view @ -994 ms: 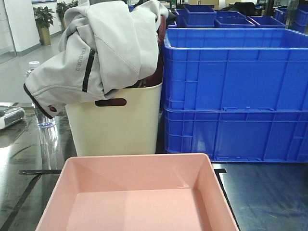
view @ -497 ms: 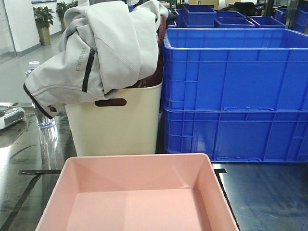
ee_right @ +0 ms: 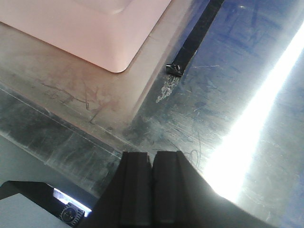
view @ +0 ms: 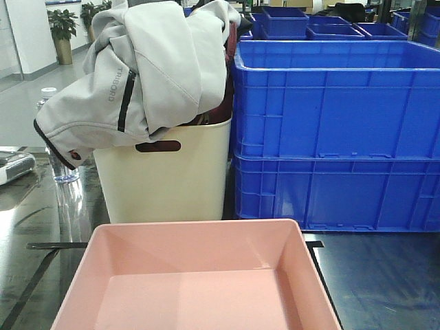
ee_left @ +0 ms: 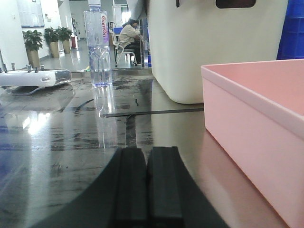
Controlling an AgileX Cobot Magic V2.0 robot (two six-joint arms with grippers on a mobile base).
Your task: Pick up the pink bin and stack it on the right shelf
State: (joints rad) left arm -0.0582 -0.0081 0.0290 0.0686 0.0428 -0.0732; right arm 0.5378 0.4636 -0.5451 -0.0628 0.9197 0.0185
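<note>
The pink bin [view: 196,282] sits empty at the near edge of the dark shiny shelf top [view: 385,275], with black tape lines running under it. In the left wrist view its left wall [ee_left: 251,123] rises to the right of my left gripper [ee_left: 148,154], which hovers low over the surface with its jaws shut on nothing. From the right wrist view a rounded corner of the pink bin [ee_right: 102,33] shows at upper left. My right gripper [ee_right: 152,159] is shut and empty above the shelf's near edge, apart from the bin.
A cream bin [view: 165,175] draped with a grey jacket [view: 151,69] stands behind the pink bin. Stacked blue crates [view: 337,130] fill the right rear. A water bottle [ee_left: 98,45] and a white device [ee_left: 35,78] sit at the left. Black tape [ee_right: 192,40] crosses the top.
</note>
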